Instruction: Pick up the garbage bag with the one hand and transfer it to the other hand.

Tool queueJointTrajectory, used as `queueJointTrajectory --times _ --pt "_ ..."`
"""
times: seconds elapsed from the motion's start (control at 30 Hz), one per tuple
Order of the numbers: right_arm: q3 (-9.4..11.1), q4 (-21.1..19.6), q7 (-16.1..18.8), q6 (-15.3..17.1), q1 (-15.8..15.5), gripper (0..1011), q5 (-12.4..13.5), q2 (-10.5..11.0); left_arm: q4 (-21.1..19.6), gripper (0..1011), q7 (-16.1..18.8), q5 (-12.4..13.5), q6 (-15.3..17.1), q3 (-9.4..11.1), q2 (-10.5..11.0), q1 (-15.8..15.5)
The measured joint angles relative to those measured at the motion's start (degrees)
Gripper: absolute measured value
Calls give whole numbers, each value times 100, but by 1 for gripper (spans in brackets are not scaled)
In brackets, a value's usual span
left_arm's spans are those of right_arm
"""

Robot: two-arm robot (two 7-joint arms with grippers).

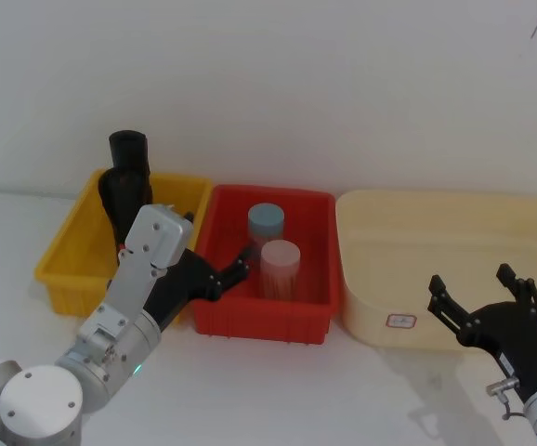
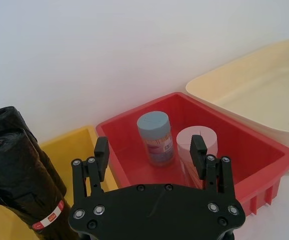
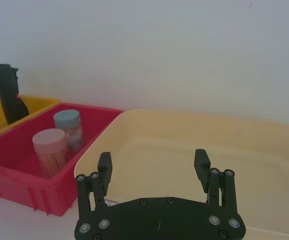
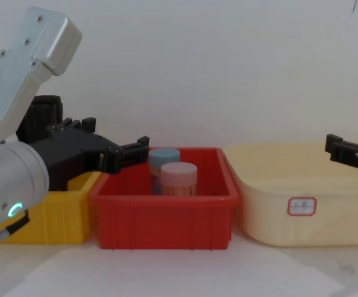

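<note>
Two black rolls stand in the yellow bin (image 1: 64,269). The garbage bag (image 2: 19,185) is the nearer roll in the left wrist view, with a red-and-white mark low on it; the same pair of rolls (image 1: 127,177) rises above the bin rim. My left gripper (image 1: 229,274) (image 2: 150,150) (image 4: 120,139), on the arm with the green-cyan ring, hangs open over the edge between the yellow and red bins, beside the rolls and apart from them. My right gripper (image 1: 471,279) (image 3: 153,159) stands open and holds nothing, at the near side of the cream tub (image 1: 361,307).
A red bin (image 1: 259,325) in the middle holds a blue-lidded jar (image 1: 266,221) and a pink-lidded jar (image 1: 280,265). The large cream tub (image 3: 264,150) at the right has a small label on its front. A white wall stands close behind the bins.
</note>
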Motion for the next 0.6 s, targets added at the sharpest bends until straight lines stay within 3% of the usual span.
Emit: queueJointTrajectory --times 0.4,0.6 --pt "-15 8 0 30 25 1004 -1 -30 0 1000 0 0 0 0 0 0" --pt "-86 16 26 331 200 1004 22 -116 0 1000 0 0 0 0 0 0"
